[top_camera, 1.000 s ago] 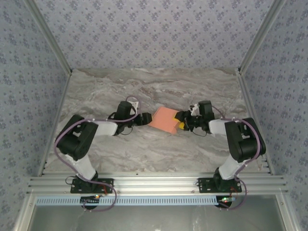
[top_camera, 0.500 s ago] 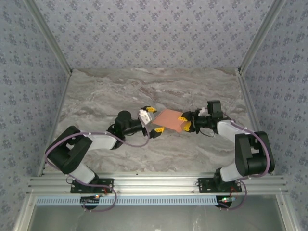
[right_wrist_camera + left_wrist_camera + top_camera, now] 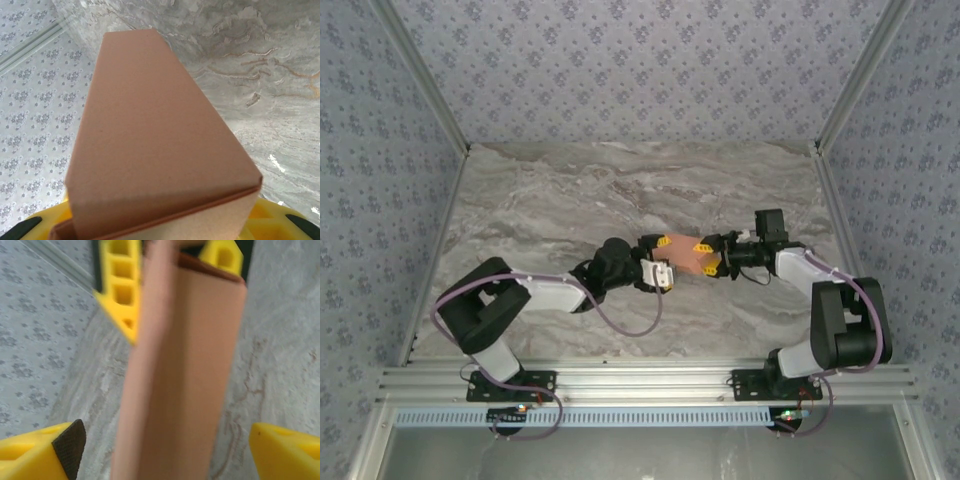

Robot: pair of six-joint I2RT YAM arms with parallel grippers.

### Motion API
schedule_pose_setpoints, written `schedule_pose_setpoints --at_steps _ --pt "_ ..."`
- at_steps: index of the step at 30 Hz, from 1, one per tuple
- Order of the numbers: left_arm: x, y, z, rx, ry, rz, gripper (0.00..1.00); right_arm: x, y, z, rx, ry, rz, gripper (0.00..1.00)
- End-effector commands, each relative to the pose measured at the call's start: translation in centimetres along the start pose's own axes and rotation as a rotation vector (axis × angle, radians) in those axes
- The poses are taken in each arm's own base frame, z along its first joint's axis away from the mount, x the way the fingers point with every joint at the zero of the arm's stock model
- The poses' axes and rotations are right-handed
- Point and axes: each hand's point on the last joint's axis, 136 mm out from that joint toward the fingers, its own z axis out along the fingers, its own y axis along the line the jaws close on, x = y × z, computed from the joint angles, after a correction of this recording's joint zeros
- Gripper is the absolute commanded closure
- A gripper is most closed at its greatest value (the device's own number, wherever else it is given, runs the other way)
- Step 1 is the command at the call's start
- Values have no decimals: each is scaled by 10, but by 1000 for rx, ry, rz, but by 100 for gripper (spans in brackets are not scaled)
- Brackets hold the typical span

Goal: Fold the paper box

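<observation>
Near the middle of the marble tabletop (image 3: 540, 200), a touch toward 3 o'clock: the salmon-orange paper box (image 3: 682, 256), long and narrow, with a sharp crease along one edge. Pinched at its 3 o'clock end by the right gripper (image 3: 708, 258), yellow jaws pressed against opposite faces of the cardboard. At its 9 o'clock end, the left gripper (image 3: 658, 260), jaws spread wide to either side, clear gaps between pads and cardboard in the left wrist view. Raised off the marble.
</observation>
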Motion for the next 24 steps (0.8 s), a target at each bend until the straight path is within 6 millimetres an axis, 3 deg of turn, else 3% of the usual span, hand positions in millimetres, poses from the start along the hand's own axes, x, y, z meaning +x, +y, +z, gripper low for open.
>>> schedule_pose_setpoints --at_steps 1,3,12,17,21,24 --pt "3 11 7 -33 44 65 22 9 18 -2 -23 15 -7 70" --pt "8 13 12 -40 89 70 31 10 18 -1 -21 14 -7 70" --pt "11 19 11 -65 123 87 47 17 18 7 -10 15 -14 69" --pt "13 11 2 -6 157 65 56 15 18 5 -10 2 -22 50" --pt "24 -1 -4 56 214 43 55 13 18 1 -16 2 -19 26" --pt "29 1 -12 81 264 8 55 14 15 -10 -7 -17 -34 20"
